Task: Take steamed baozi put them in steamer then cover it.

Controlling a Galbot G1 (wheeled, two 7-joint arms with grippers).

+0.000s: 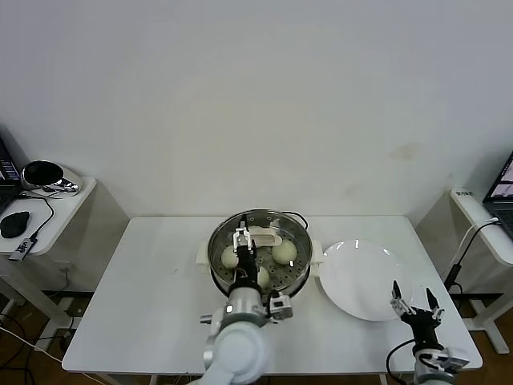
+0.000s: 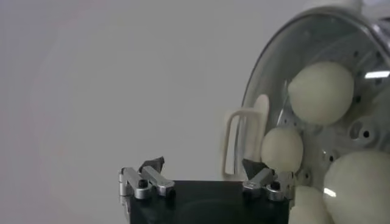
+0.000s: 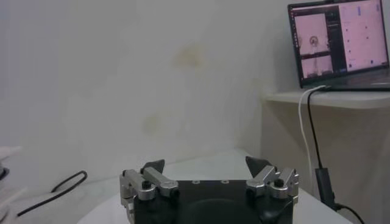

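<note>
Nearest: L gripper (image 1: 250, 238) hangs over the round shiny stainless-steel steamer (image 1: 220, 265) at table centre, jaws spread wide, holding nothing; R gripper (image 1: 415, 299) idles at the near R table edge beside the flat white round plate (image 1: 361, 281), jaws likewise wide and empty. Round clear glass cover w/ cream-white oblong handle (image 1: 264, 236) sits on the steamer, the smooth cream-white baozi (image 1: 284, 252) showing through it, four countable in L wrist view. Beyond: white table (image 1: 152, 273), then plain wall.
</note>
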